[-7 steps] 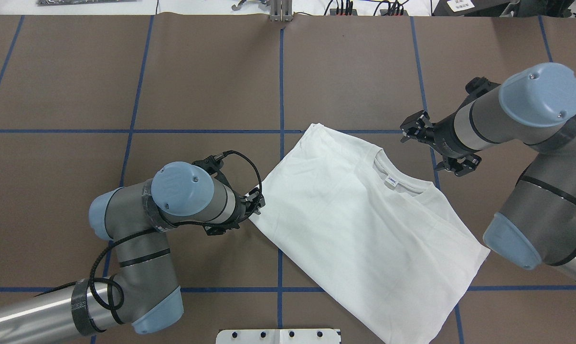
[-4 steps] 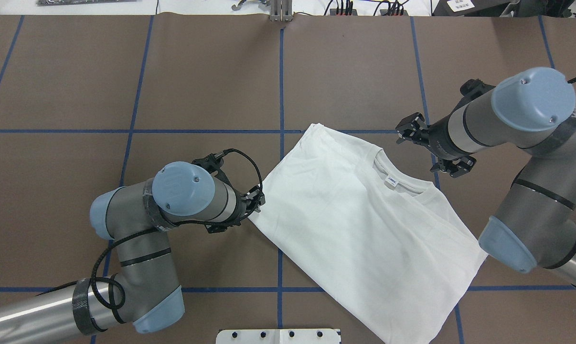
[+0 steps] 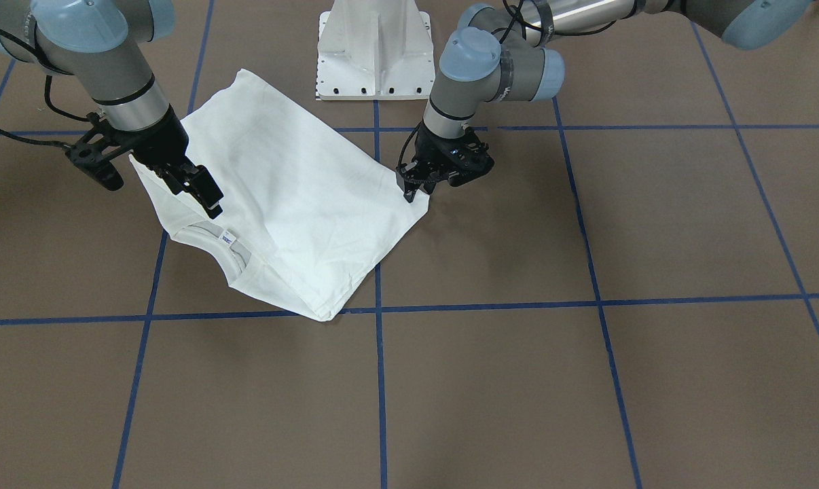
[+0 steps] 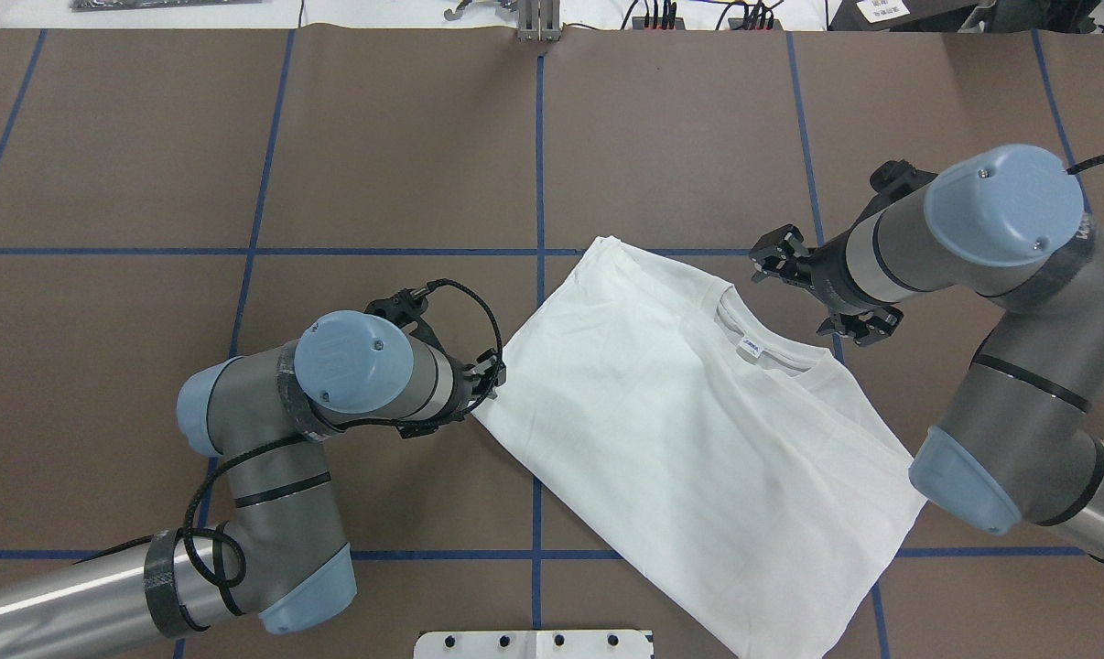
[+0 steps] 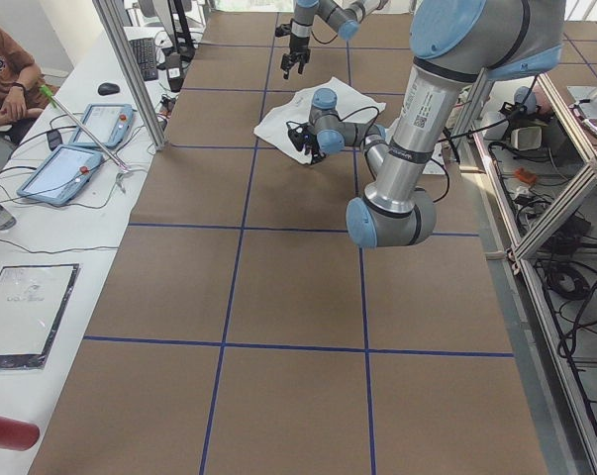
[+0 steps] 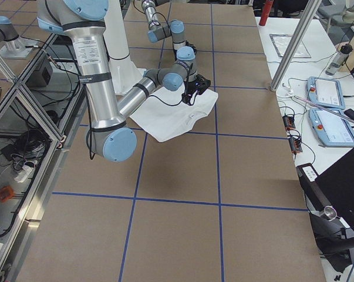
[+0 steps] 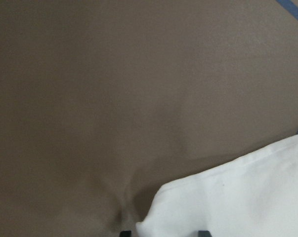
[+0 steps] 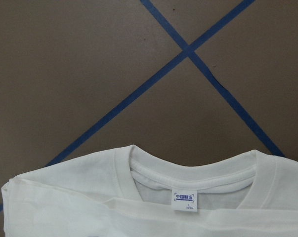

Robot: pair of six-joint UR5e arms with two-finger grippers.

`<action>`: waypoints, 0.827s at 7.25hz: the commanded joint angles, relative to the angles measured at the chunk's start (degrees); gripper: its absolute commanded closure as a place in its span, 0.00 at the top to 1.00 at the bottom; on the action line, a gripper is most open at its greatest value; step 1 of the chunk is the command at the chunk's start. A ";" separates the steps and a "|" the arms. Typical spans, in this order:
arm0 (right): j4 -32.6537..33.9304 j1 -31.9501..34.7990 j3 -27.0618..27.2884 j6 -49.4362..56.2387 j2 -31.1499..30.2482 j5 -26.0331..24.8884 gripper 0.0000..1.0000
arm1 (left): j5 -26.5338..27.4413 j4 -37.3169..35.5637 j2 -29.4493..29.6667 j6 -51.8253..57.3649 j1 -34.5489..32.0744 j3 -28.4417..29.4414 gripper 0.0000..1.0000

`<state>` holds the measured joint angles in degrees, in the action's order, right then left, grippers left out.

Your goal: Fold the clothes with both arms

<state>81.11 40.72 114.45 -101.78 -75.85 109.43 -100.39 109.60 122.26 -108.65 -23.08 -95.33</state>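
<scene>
The white T-shirt (image 4: 698, 430) lies folded flat on the brown table, collar and white neck label (image 4: 751, 346) facing up; no black text shows. It also shows in the front view (image 3: 294, 190). My left gripper (image 4: 488, 389) is low at the shirt's left hem corner. In the left wrist view its two fingertips barely show, a little apart, with the slightly raised corner (image 7: 158, 207) between them. My right gripper (image 4: 815, 288) is wide open, just beyond the collar and above the table. The right wrist view shows the collar and label (image 8: 187, 200).
The white pedestal base (image 4: 534, 643) stands at the near edge, close to the shirt's bottom. Blue tape lines (image 4: 538, 137) grid the table. Cables and plugs (image 4: 698, 14) line the far edge. A side bench with tablets (image 5: 75, 148) runs along the operators' side.
My right arm has barely moved, its open gripper still near the collar. My left arm has barely shifted. The shirt has not moved.
</scene>
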 commanded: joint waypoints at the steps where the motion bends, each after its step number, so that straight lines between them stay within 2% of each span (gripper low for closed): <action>1: 0.10 -0.11 -0.02 0.00 0.00 -0.01 1.00 | 0.10 0.09 -0.01 0.10 -0.64 0.24 0.00; 3: 0.10 -0.64 -0.02 -0.09 0.00 -0.01 1.00 | 0.02 0.00 -0.01 8.07 -4.49 0.50 0.00; 4: 0.10 -0.72 0.07 -0.09 -0.08 -0.01 1.00 | -0.07 0.44 -0.01 12.11 -8.95 1.28 0.00; 5: 0.10 -0.90 0.07 0.00 -0.08 -0.01 1.00 | -0.07 1.40 1.04 16.15 -12.65 3.99 0.00; 6: 0.10 -0.99 0.07 0.00 -0.08 -0.01 1.00 | -0.07 7.85 5.31 17.32 -16.00 13.33 0.00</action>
<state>81.21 39.87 114.51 -101.81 -75.92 109.42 -100.45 112.12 123.94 -94.22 -34.66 -90.19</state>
